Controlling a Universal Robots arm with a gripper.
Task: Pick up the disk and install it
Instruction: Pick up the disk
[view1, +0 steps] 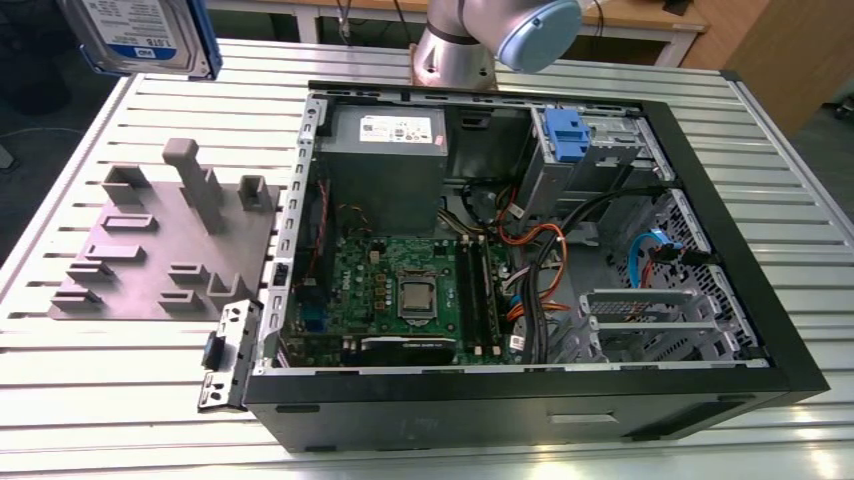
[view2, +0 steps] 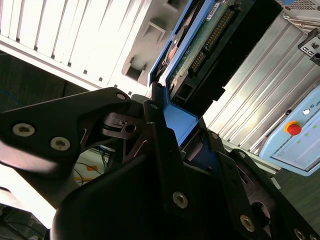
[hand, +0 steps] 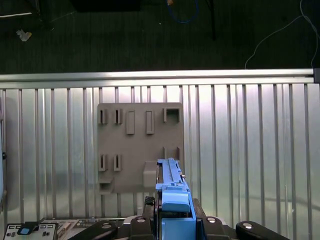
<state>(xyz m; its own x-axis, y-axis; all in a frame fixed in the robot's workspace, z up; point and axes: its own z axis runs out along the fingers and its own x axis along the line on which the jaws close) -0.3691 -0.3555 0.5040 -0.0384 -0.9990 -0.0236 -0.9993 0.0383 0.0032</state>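
Observation:
The disk (view1: 140, 35), silver with a white-and-blue label and blue side rails, hangs high in the air at the exterior view's upper left, above the far corner of the table. In the first wrist view the disk (hand: 172, 185) stands edge-on over the grey fixture plate (hand: 140, 145), with my gripper (hand: 173, 212) shut on its blue rail. In the second wrist view the black fingers (view2: 160, 145) clamp the blue rail, and the disk's (view2: 200, 45) green circuit-board side faces the camera.
An open computer case (view1: 747, 260) lies on the slatted metal table (view1: 787, 180), with a drive bay (view1: 607, 150) holding a blue bracket (view1: 567, 135) and a grey power supply (view1: 387, 150). The grey fixture plate (view1: 160, 250) lies beside the case. A control pendant (view2: 295, 129) shows past the table.

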